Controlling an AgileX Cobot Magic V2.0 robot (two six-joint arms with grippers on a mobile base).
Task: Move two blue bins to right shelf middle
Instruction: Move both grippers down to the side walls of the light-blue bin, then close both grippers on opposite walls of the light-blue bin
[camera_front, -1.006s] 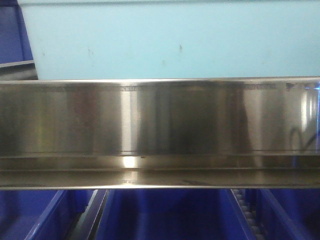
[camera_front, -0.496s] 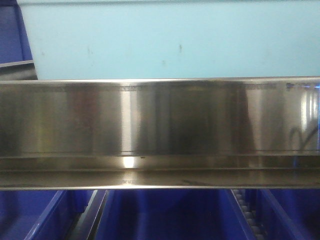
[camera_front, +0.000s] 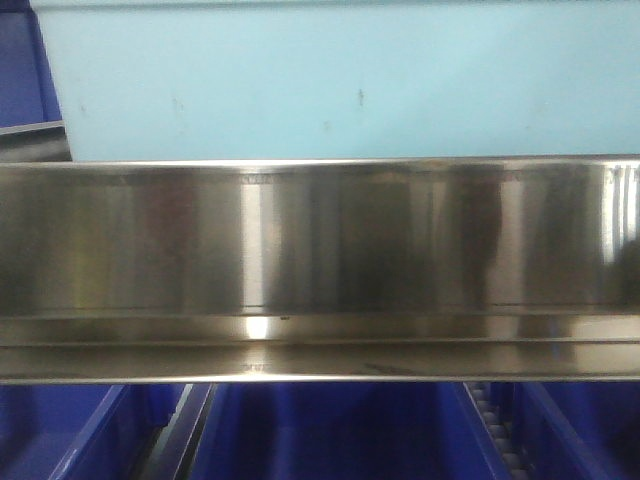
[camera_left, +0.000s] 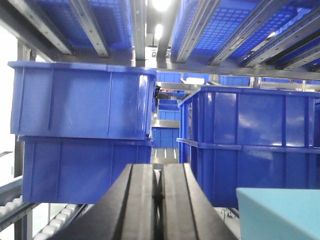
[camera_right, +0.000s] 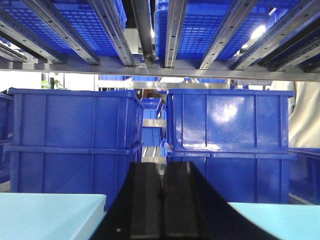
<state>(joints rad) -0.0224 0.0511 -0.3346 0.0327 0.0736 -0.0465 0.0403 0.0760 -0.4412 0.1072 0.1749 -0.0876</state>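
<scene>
**Getting the pale bins over the shelf rail: level and slow**

Front view: the smooth wall of a large pale cyan-blue plastic bin (camera_front: 340, 90) fills the top, showing above the shiny stainless-steel front rail (camera_front: 320, 240), with dark royal-blue plastic bins (camera_front: 330, 430) on the level below. I judge the bin must clear that rail's top edge, so I'd hold it level. Left wrist view: my left claw (camera_left: 157, 200) is pressed together on nothing. The pale bin's corner (camera_left: 280, 215) sits low at right, and stacked dark bins stand far ahead above a white roller track (camera_left: 55, 222). Right wrist view: the right claw (camera_right: 161, 200) is likewise pressed together, with pale cyan surfaces (camera_right: 50, 217) on both sides; one bin or two, I cannot tell. I'd drive both arms evenly, stopping short of the far stacks.
</scene>
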